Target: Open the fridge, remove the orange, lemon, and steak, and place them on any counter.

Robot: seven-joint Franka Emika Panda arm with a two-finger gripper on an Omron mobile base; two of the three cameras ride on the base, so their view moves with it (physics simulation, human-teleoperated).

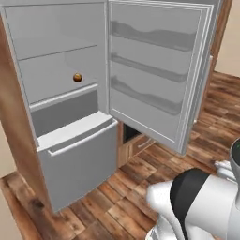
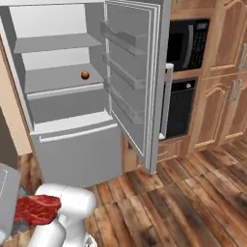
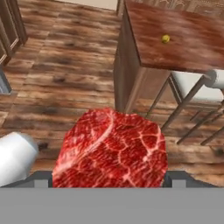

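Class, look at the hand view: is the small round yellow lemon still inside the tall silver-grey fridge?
No, the small round yellow lemon lies on the dark reddish-brown wooden counter top, apart from the fridge.

A home kitchen: open fridge [image 1: 70, 140], wall oven [image 2: 179, 108], wooden cabinets [image 2: 226, 72], island counter [image 3: 183, 39].

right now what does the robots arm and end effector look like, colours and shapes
The arm is made of rounded, glossy white shells with a broad black band wrapping one joint. In the right base view another smooth white segment shows the same bulbous shape. The end effector has small dark grey, blocky fingertips. No cables or markings are visible.
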